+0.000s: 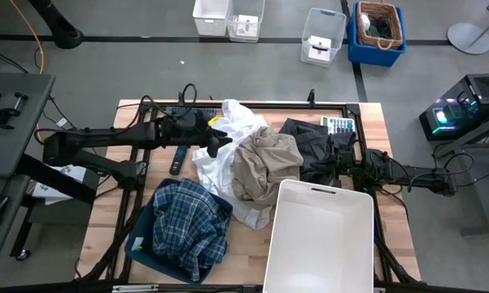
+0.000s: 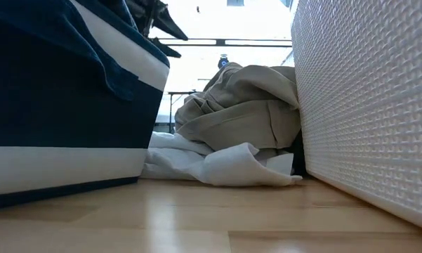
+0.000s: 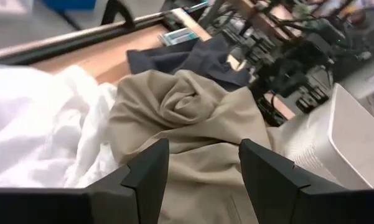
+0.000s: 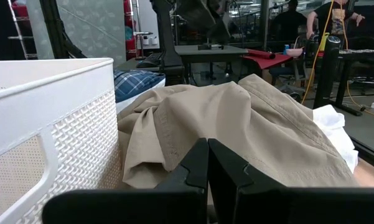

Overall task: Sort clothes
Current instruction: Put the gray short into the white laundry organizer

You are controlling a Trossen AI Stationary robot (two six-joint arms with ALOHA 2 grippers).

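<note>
Beige khaki piece (image 1: 264, 165) heaped mid-table, on white piece (image 1: 228, 130). Left gripper (image 3: 202, 165) part open right over it, grasping nothing. Right gripper (image 4: 206, 168) clenched, waiting at right. Best pinch one thick fold only.

On the tabletop (image 1: 106, 220), the plaid shirt (image 1: 187, 224) lies in the left bin (image 1: 140, 244), the khaki piece (image 1: 264, 167) sits on the white piece (image 1: 228, 130) at centre, the dark piece (image 1: 309, 142) lies far right, and the plastic bin (image 1: 321, 236) stands near right.

Four garments (image 1: 266, 160), two bins (image 1: 320, 236).
</note>
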